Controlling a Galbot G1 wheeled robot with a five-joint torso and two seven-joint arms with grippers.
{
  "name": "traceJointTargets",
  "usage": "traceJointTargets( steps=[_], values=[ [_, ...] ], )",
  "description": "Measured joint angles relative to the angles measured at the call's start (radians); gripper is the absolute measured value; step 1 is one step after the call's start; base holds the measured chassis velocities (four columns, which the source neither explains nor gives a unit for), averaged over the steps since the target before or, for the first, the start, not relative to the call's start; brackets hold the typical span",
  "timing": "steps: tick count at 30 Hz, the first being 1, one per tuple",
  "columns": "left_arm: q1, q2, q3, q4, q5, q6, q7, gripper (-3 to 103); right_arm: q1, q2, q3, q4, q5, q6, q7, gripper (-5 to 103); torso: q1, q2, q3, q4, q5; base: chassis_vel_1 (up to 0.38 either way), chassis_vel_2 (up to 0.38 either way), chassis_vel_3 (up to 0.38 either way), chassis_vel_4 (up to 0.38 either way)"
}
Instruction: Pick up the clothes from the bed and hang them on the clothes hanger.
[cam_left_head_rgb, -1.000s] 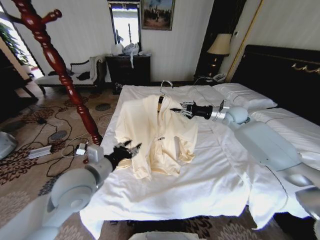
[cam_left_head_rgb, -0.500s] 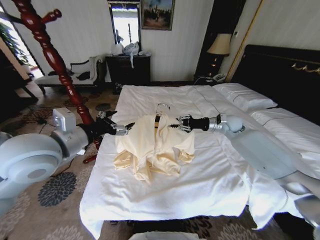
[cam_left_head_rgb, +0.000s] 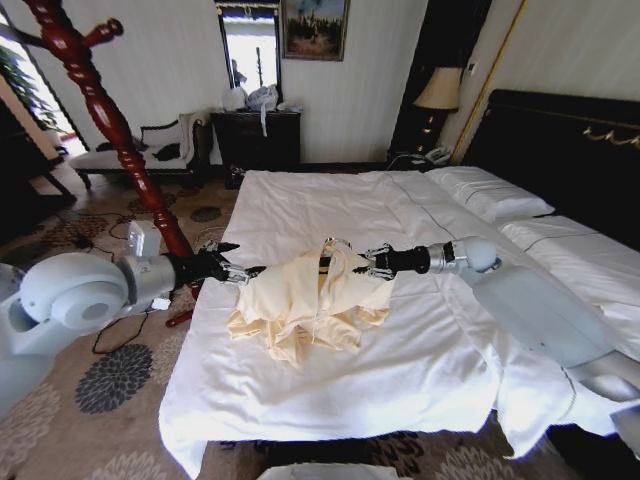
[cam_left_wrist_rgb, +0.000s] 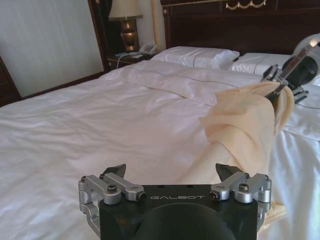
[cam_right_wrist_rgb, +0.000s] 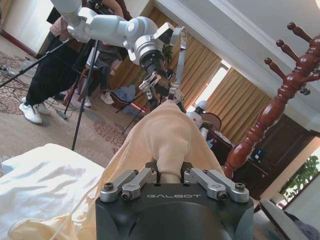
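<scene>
Wide bed (cam_left_head_rgb: 330, 390) under a white duvet; red-brown coat stand (cam_left_head_rgb: 110, 120) off its near-left corner. Cream shirt (cam_left_head_rgb: 300, 305) bunched mid-bed, collar end raised on a wire hanger hook (cam_left_head_rgb: 330, 243). Right pincer (cam_left_head_rgb: 372, 262) clamped on that fold; left pincer (cam_left_head_rgb: 232, 272) at the shirt's left edge, fingers spread, empty. Hanger-fitting step, judging by this; next calls for lowering the right pincer, then letting go of the shirt on the bed.
</scene>
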Motion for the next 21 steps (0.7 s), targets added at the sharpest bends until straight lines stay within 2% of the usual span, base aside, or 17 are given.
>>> traceJointTargets(
  steps=[7,13,16,18,19,20,21],
  values=[
    [0.025,0.065,0.038,-0.035,0.068,-0.010,0.049,100,0.078,0.080,-0.052,-0.005,0.000,-0.004,-0.011,18,0.000,0.000,0.000,0.0004,-0.0003,0.000,0.000,0.000,0.000],
    [0.029,0.084,0.042,-0.035,0.077,-0.013,0.052,101,0.096,0.096,-0.066,0.005,-0.003,-0.005,-0.014,18,0.000,0.000,0.000,0.0003,-0.0003,0.000,0.000,0.000,0.000],
    [0.034,0.082,0.044,-0.031,0.078,-0.013,0.055,93,0.093,0.091,-0.066,0.010,-0.010,-0.005,-0.015,18,0.000,0.000,0.000,-0.0001,-0.0001,0.000,0.000,0.000,0.000],
    [0.036,0.081,0.045,-0.032,0.078,-0.013,0.058,93,0.092,0.089,-0.065,0.011,-0.015,-0.005,-0.015,18,0.000,0.000,0.000,-0.0001,-0.0001,0.000,0.000,0.000,0.000],
    [0.037,0.080,0.046,-0.033,0.078,-0.013,0.064,82,0.092,0.085,-0.063,0.014,-0.019,-0.004,-0.015,18,0.000,0.000,0.000,-0.0001,-0.0001,0.000,0.000,0.000,0.000],
    [0.038,0.079,0.047,-0.034,0.078,-0.013,0.070,82,0.093,0.083,-0.063,0.016,-0.023,-0.003,-0.015,18,0.000,0.000,0.000,-0.0001,-0.0002,0.000,0.000,0.000,0.000],
    [0.039,0.078,0.047,-0.038,0.078,-0.013,0.076,76,0.094,0.082,-0.063,0.018,-0.029,-0.002,-0.015,18,0.000,0.000,0.000,-0.0001,-0.0001,0.000,0.000,0.000,0.000]
  ],
)
